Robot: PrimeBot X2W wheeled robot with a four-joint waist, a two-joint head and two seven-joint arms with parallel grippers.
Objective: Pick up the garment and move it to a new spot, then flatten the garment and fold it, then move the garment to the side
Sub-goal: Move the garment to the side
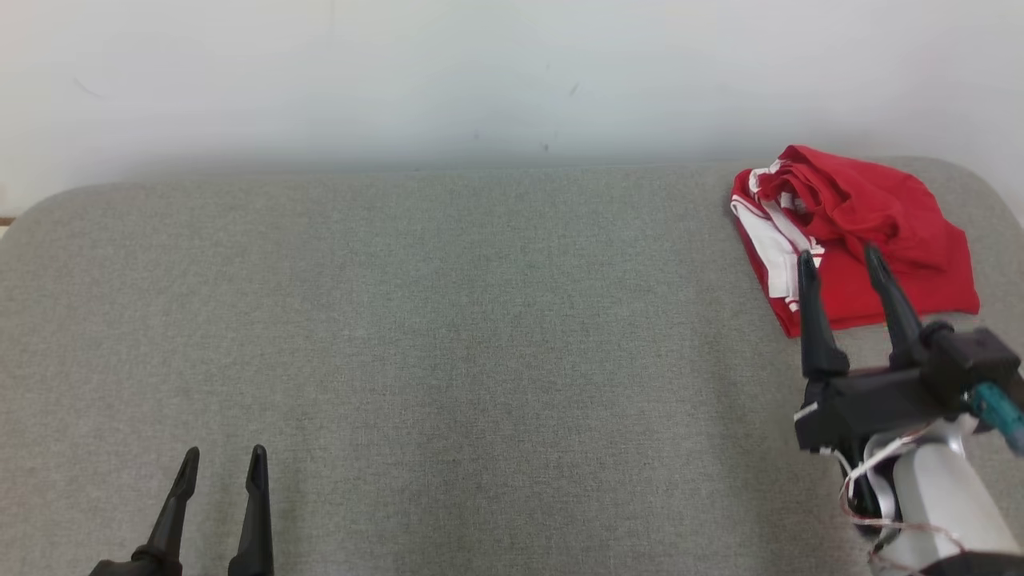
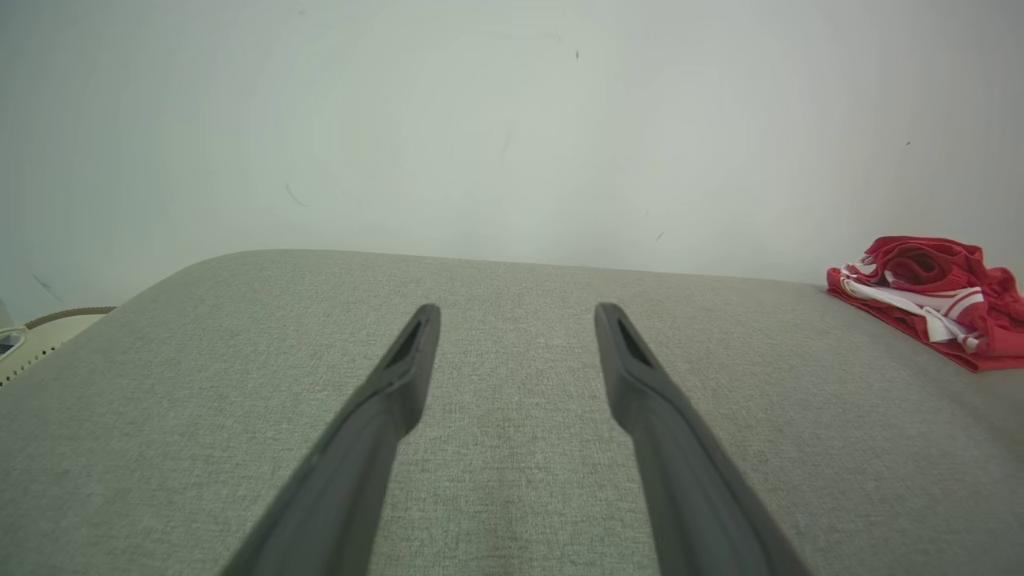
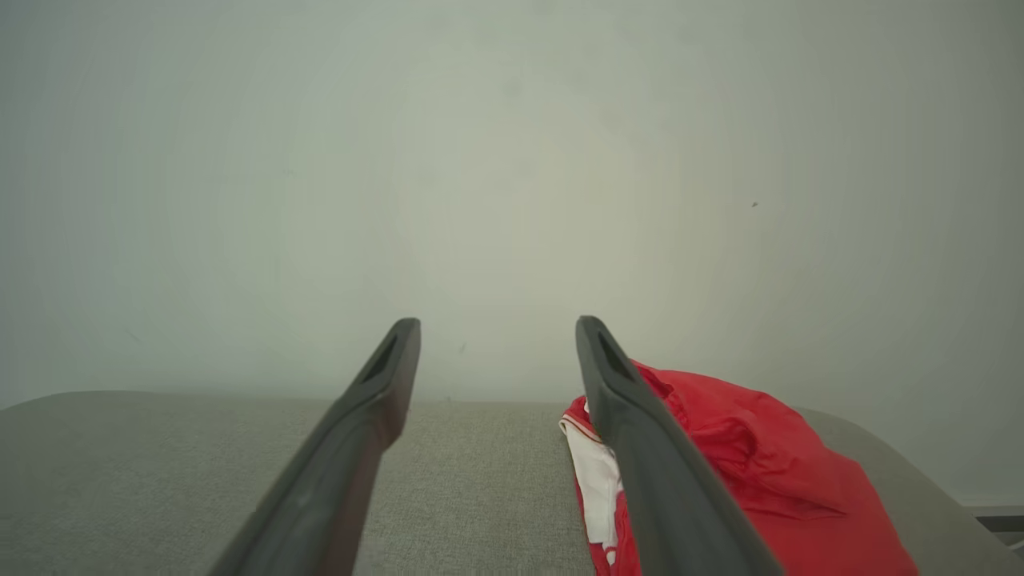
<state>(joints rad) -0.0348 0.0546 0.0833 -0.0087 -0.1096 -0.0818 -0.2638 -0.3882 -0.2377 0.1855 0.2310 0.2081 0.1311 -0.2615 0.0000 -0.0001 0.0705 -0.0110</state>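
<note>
A red garment (image 1: 868, 232) with white stripes lies crumpled at the far right corner of the grey cushioned surface (image 1: 448, 320). My right gripper (image 1: 840, 260) is open and raised, its fingertips over the garment's near edge in the head view, nothing between them. In the right wrist view the garment (image 3: 752, 480) lies beyond and to the right of the right gripper (image 3: 496, 328). At the near left my left gripper (image 1: 224, 458) stands open and empty, far from the cloth. From the left wrist view the garment (image 2: 936, 300) shows at the far right, with the left gripper (image 2: 516, 312) open.
A pale wall (image 1: 480, 72) runs along the back edge of the surface. The surface has rounded corners at the far left and far right. A beige object with a cord (image 2: 48, 328) sits beyond the left edge.
</note>
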